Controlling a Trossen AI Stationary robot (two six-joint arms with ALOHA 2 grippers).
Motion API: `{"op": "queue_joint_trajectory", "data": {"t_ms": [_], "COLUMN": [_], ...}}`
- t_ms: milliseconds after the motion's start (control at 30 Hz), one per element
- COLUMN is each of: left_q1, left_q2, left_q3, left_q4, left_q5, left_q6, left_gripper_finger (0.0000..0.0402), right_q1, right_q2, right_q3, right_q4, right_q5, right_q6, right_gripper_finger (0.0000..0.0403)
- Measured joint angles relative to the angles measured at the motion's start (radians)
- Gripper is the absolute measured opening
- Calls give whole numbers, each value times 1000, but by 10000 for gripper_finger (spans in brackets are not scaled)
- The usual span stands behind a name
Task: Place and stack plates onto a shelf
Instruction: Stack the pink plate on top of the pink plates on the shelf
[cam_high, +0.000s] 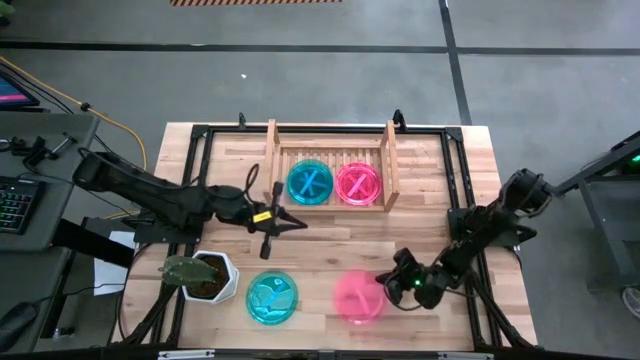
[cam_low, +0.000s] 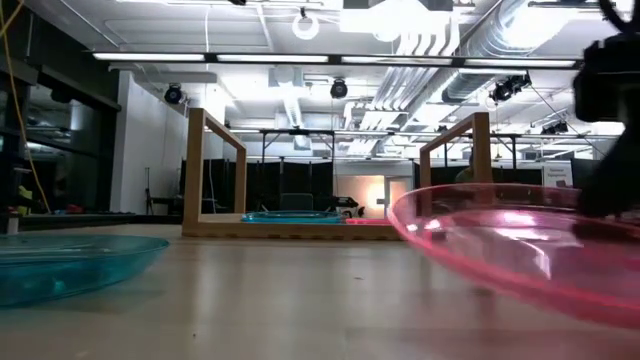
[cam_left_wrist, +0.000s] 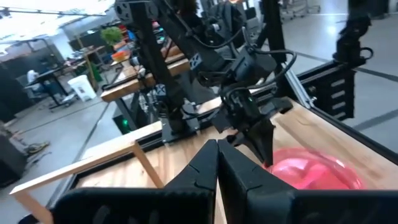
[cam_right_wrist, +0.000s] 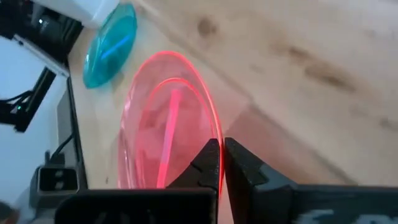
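The wooden shelf (cam_high: 272, 165) stands at the table's far side and holds a teal plate (cam_high: 310, 183) and a pink plate (cam_high: 358, 183) side by side on its slats. Another teal plate (cam_high: 271, 297) lies flat near the near edge, also seen in the low view (cam_low: 60, 265). A pink plate (cam_high: 357, 297) sits to its right, large in the low view (cam_low: 520, 240). My right gripper (cam_high: 385, 282) is shut on this pink plate. My left gripper (cam_high: 298, 222) hovers shut over bare wood in front of the shelf, touching nothing. My right gripper (cam_right_wrist: 222, 149) pinches the pink plate's rim (cam_right_wrist: 214, 124) on its right side between the two fingers. It comes in low from the table's right. The gripped side looks raised off the wood, with a shadow beneath. Whether the far side still rests, I cannot tell.
A white hexagonal plant pot (cam_high: 205, 277) stands near the near left corner, beside the teal plate. Black frame rails (cam_high: 450, 170) run around the table's edges. Bare wood lies between the shelf and the two near plates, and the shelf's two plates fill most of its width.
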Motion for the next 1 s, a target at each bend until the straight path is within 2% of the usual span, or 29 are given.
{"op": "queue_joint_trajectory", "data": {"t_ms": [67,233,500,800,1000], "left_q1": [-6,-18,-28,-28,-28], "left_q2": [-6,-11,-11,-11,-11], "left_q3": [-3,-4,-5,-4,-5], "left_q4": [5,20,28,28,29], "left_q5": [-23,-70,-75,-75,-75], "left_q6": [0,-1,0,0,0], "left_gripper_finger": [0,0,0,0,0], "right_q1": [-23,-99,-249,-394,-507], "right_q2": [0,-1,-2,-2,-2], "right_q3": [0,0,1,2,2], "right_q4": [16,15,27,115,114], "right_q5": [23,219,470,640,677], "right_q6": [-44,-79,-67,-208,-285], "right_gripper_finger": [0,0,0,0,0]}}
